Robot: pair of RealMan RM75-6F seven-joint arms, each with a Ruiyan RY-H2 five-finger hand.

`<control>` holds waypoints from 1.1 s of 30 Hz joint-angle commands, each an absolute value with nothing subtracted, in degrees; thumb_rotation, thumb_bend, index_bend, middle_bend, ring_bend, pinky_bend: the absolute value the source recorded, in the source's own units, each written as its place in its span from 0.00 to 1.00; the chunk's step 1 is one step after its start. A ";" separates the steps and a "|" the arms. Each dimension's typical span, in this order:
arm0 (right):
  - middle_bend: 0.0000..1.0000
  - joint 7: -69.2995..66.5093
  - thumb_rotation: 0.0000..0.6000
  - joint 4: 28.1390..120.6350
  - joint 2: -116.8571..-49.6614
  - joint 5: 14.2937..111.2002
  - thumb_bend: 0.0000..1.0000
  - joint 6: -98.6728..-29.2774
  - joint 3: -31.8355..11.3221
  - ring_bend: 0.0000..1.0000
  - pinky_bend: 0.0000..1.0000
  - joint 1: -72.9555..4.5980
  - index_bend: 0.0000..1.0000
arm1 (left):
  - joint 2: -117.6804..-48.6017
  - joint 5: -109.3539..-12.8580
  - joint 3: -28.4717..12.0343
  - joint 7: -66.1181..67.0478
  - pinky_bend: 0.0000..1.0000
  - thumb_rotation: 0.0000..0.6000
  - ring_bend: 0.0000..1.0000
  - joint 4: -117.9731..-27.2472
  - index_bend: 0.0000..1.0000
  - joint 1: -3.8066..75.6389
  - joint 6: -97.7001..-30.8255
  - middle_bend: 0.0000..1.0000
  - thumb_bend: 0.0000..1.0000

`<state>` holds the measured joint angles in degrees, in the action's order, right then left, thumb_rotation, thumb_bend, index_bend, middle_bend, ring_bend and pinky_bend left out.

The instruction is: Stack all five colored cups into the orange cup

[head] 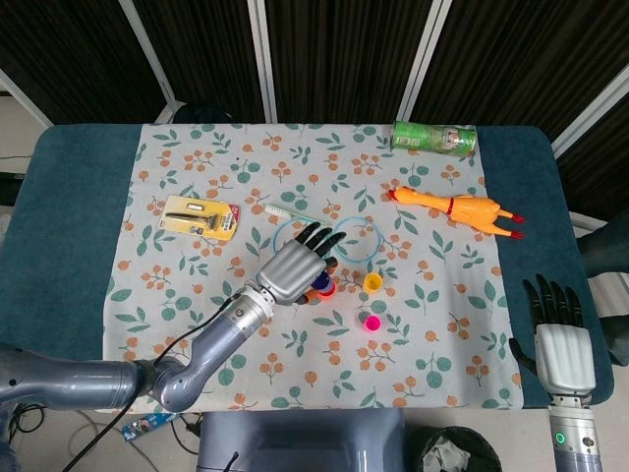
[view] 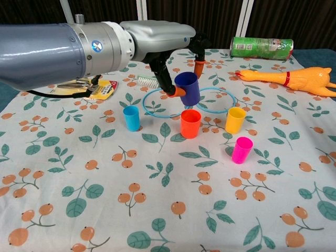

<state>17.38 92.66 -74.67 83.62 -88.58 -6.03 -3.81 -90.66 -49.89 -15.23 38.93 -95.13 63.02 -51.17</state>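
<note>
The left hand [view: 173,50] pinched the dark blue cup [view: 187,88] between thumb and finger, in the air just above the orange cup [view: 190,123]. The right hand [head: 561,334] rested at the table's 4 o'clock edge, fingers apart, holding nothing.

The head camera hangs high, looking straight down on the whole table [head: 59,246], edge to edge. The chest camera sits low at the near edge, close, facing the far edge. Both share the flowered cloth [head: 197,157] and its cups.
</note>
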 commanded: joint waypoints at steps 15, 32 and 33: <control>0.00 16.13 1.00 92.68 -73.74 83.50 0.33 -89.08 -6.36 0.00 0.06 -3.52 0.00 | -96.26 -47.82 -13.06 41.57 0.00 1.00 0.00 -88.71 0.48 66.16 -52.61 0.02 0.32; 0.00 16.37 1.00 92.49 -74.01 83.48 0.33 -88.86 -6.31 0.00 0.06 -3.68 0.00 | -98.41 -45.90 -11.53 41.71 0.00 1.00 0.00 -85.06 0.46 67.20 -52.01 0.02 0.31; 0.00 16.37 1.00 92.49 -74.03 83.49 0.33 -88.82 -6.29 0.00 0.06 -3.70 0.00 | -98.46 -45.77 -11.50 41.69 0.00 1.00 0.00 -84.94 0.43 67.22 -51.95 0.02 0.30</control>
<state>16.37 92.49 -74.02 83.48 -88.84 -6.30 -3.69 -98.41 -45.87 -11.54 41.70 -85.04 67.19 -52.01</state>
